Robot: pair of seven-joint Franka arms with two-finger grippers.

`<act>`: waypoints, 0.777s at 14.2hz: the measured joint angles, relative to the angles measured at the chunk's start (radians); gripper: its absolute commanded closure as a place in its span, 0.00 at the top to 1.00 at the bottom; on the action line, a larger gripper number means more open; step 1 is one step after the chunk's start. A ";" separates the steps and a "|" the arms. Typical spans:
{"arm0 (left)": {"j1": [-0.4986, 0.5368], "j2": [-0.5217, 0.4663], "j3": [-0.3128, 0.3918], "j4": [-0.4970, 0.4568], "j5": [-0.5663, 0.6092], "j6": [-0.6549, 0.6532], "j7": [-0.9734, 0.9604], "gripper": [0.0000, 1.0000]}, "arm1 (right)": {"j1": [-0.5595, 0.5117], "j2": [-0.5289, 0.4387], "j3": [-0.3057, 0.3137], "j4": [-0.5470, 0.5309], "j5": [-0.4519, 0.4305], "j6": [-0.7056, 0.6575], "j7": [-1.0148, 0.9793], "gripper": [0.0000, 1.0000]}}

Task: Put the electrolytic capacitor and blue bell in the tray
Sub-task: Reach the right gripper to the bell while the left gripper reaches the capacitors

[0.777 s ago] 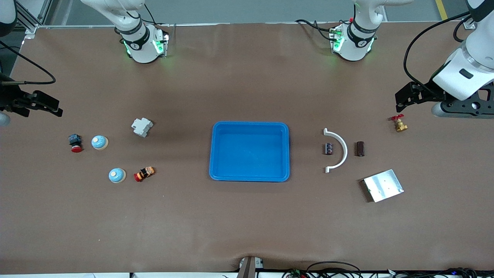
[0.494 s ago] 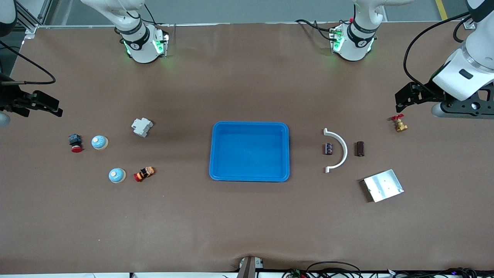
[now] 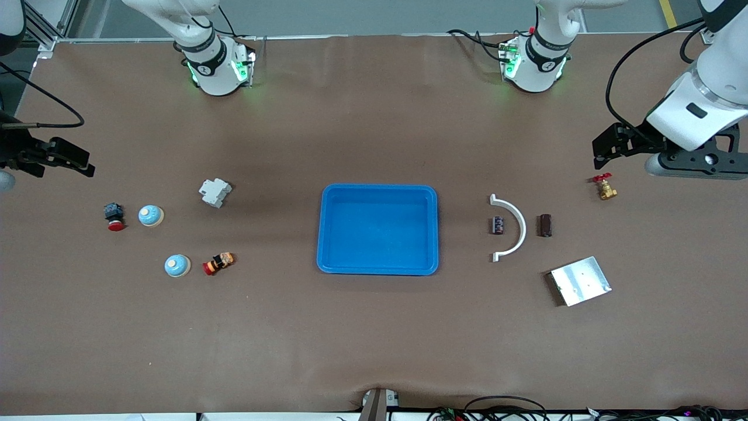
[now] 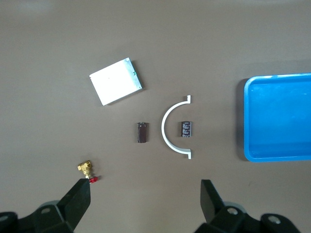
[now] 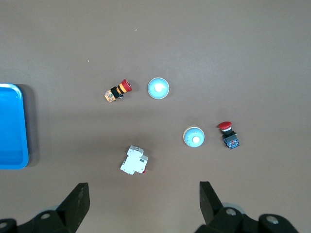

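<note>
Task not yet begun: the blue tray (image 3: 378, 229) at frame centre is empty. The electrolytic capacitor (image 3: 497, 225), a small dark cylinder, lies on the table at centre-right of the front view, inside the curve of a white arc-shaped piece (image 3: 513, 227). A second, brown cylinder (image 3: 544, 225) lies just outside that arc. 2 blue bells lie at centre-left: one bell (image 3: 151, 216) beside a red-capped push button (image 3: 114, 217), the other bell (image 3: 176, 265) lower, near an orange-and-red switch (image 3: 218, 262).

The left gripper (image 3: 608, 149) hangs at the upper right, jaws spread wide and empty, above a brass valve (image 3: 605, 187). The right gripper (image 3: 70, 161) waits at the left edge, likewise wide and empty.

Also present: a white breaker block (image 3: 214, 192) and a silver plate (image 3: 579, 280). In my judgement the arc crowds the capacitor; the tray itself is unobstructed.
</note>
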 measured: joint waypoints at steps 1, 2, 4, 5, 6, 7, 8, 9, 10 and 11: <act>0.000 0.000 -0.003 0.000 0.000 0.000 0.000 1.00 | 0.000 0.000 0.000 0.000 0.000 0.000 0.000 1.00; 0.000 0.000 -0.005 0.001 0.000 0.001 0.000 1.00 | -0.001 0.001 -0.001 0.000 0.000 0.002 0.000 1.00; 0.000 0.000 -0.011 0.001 0.000 0.001 0.000 1.00 | -0.002 0.012 -0.001 -0.006 0.002 0.030 0.000 1.00; 0.000 0.000 -0.012 0.001 0.000 0.001 0.000 1.00 | -0.001 0.027 0.000 -0.013 0.004 0.051 0.000 1.00; 0.000 0.000 -0.012 0.000 0.000 0.001 0.000 1.00 | 0.000 0.050 0.001 -0.019 0.006 0.077 0.000 1.00; 0.000 0.000 -0.012 0.000 0.000 0.001 -0.001 1.00 | 0.002 0.079 0.002 -0.026 0.007 0.108 0.000 1.00; 0.000 0.000 -0.012 0.000 0.000 0.001 -0.004 1.00 | 0.005 0.109 0.003 -0.035 0.008 0.148 0.000 1.00; 0.000 0.000 -0.012 0.000 0.000 0.001 -0.009 1.00 | 0.010 0.138 0.003 -0.052 0.008 0.194 0.000 1.00; 0.000 0.000 -0.012 0.000 0.000 0.001 -0.014 1.00 | 0.017 0.164 0.003 -0.074 0.008 0.240 0.000 1.00; 0.000 0.000 -0.012 0.000 0.000 0.001 -0.016 1.00 | 0.026 0.186 0.003 -0.098 0.008 0.284 0.000 1.00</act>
